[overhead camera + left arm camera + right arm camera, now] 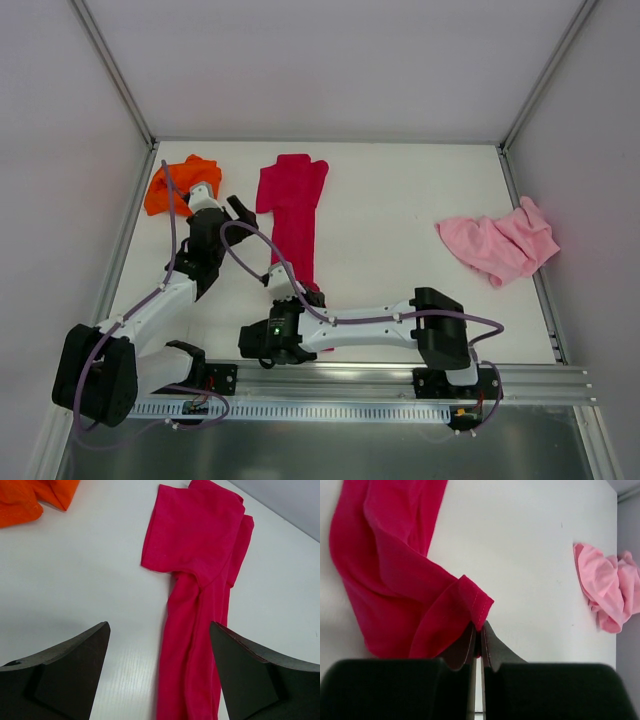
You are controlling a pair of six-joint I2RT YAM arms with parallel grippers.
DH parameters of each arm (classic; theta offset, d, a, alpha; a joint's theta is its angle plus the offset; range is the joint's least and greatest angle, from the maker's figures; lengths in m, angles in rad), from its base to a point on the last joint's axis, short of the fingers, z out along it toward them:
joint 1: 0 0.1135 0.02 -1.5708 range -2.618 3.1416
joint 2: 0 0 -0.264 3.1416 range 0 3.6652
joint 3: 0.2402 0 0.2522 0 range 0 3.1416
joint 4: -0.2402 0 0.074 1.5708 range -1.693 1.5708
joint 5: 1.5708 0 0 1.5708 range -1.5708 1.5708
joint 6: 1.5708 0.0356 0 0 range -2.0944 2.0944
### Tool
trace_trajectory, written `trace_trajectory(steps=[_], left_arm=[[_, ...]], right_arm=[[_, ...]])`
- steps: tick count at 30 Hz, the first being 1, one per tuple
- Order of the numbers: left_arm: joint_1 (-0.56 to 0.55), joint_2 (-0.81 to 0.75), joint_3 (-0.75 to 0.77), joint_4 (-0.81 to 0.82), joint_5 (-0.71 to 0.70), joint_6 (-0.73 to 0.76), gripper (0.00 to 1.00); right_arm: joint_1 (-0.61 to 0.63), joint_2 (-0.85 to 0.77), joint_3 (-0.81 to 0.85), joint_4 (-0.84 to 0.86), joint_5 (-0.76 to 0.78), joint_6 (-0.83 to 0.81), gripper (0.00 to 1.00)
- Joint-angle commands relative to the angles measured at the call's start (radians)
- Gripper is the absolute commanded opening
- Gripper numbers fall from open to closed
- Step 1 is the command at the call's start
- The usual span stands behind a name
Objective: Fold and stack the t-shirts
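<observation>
left gripper [159,626] jaws wide over table [400,200] | right gripper [477,628] pinching hem of red t-shirt [292,205] by table's near edge

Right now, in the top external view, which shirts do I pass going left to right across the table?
orange t-shirt → crimson t-shirt → pink t-shirt
</observation>
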Motion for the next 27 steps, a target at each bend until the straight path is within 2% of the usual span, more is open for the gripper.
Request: trace_trajectory(steps=[1,5,9,15,16,17,18,21,23,27], left_arm=[[-0.006,-0.001,0.008,0.051,0.016,0.020,0.82],[-0.006,-0.005,0.007,0.051,0.027,0.017,0.82],[-0.006,-0.008,0.005,0.049,0.030,0.016,0.82],[-0.006,-0.001,0.004,0.056,0.028,0.019,0.82],[-0.006,0.001,0.005,0.057,0.028,0.017,0.82],[-0.006,0.004,0.005,0.059,0.027,0.019,0.82],[-0.006,0.005,0.005,0.059,0.027,0.019,0.82],[-0.006,0.010,0.007,0.062,0.033,0.019,0.82],[-0.006,0.018,0.008,0.068,0.039,0.020,0.82],[-0.006,0.047,0.022,0.079,0.091,0.029,0.82]], right_arm=[[-0.017,-0.026,-0.069,-0.357,0.058,0.267,0.01],[-0.045,-0.080,-0.176,-0.253,0.033,0.232,0.01],[-0.115,-0.187,-0.316,-0.002,-0.016,0.068,0.01],[-0.132,-0.231,-0.375,0.033,-0.030,0.051,0.02],[-0.131,-0.238,-0.379,0.039,-0.031,0.048,0.16],[-0.126,-0.246,-0.385,0.074,-0.031,0.037,0.38],[-0.126,-0.252,-0.414,0.106,-0.047,0.010,0.72],[-0.126,-0.316,-0.471,0.281,-0.100,-0.135,0.76],[-0.128,-0.384,-0.531,0.395,-0.131,-0.204,0.76],[-0.149,-0.461,-0.588,0.514,-0.150,-0.308,0.73]])
